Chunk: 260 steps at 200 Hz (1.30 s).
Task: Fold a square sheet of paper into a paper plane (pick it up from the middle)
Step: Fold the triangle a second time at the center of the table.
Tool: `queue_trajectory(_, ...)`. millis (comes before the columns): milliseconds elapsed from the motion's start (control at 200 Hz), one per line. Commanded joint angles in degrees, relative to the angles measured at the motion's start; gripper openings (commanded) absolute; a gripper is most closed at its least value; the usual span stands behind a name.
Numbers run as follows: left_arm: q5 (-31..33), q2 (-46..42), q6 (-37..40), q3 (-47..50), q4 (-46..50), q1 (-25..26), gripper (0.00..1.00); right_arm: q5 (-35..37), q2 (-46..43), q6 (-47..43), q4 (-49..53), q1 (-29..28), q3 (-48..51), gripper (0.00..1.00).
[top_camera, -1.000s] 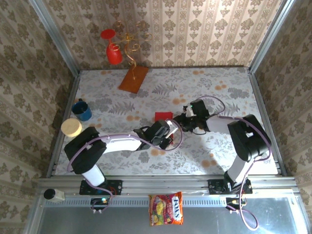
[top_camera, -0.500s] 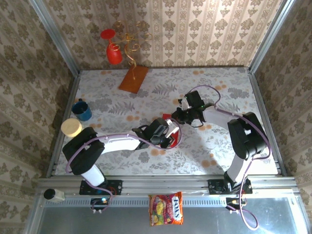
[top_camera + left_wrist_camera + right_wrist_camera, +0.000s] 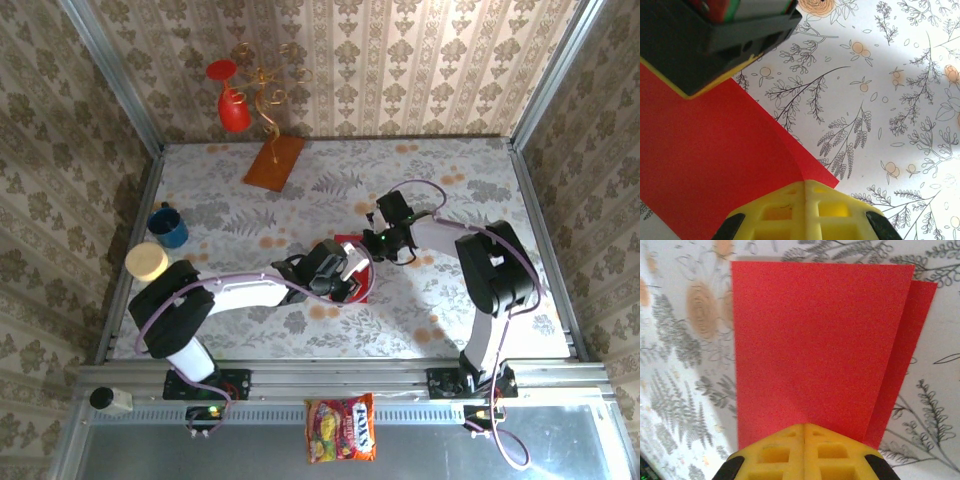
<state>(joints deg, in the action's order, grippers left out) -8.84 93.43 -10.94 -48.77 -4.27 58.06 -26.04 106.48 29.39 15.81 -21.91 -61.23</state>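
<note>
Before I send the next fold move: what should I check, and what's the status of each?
1. Left gripper shut on red sheet: ok.
2. Right gripper shut on the red sheet: ok.
3. Folded layers aligned: not ok. In the right wrist view the under layer juts out past the top layer's right edge.
4. Sheet lifted off the table: cannot tell.
5. Blue cup and orange board well apart from the sheet: ok.
</note>
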Motion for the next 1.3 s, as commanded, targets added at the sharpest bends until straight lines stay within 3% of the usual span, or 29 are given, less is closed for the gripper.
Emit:
queue_trajectory(0, -1.2, 1.3, -0.8, -1.9, 0.9, -0.3, 0.00, 1.5, 2.4, -2.7, 3.0, 0.2, -1.5, 0.00)
queue_trajectory(745, -1.8, 5.8, 2.7, -3.2, 2.0, -5.9, 0.00, 0.4, 4.2, -5.0, 3.6, 0.4, -0.5, 0.00)
queue_trajectory(1295, -2.7, 6.4, 1.9, -0.9, 0.1, -6.2, 0.00, -2.3, 3.7, -4.2, 5.5, 0.4, -6.2, 0.00)
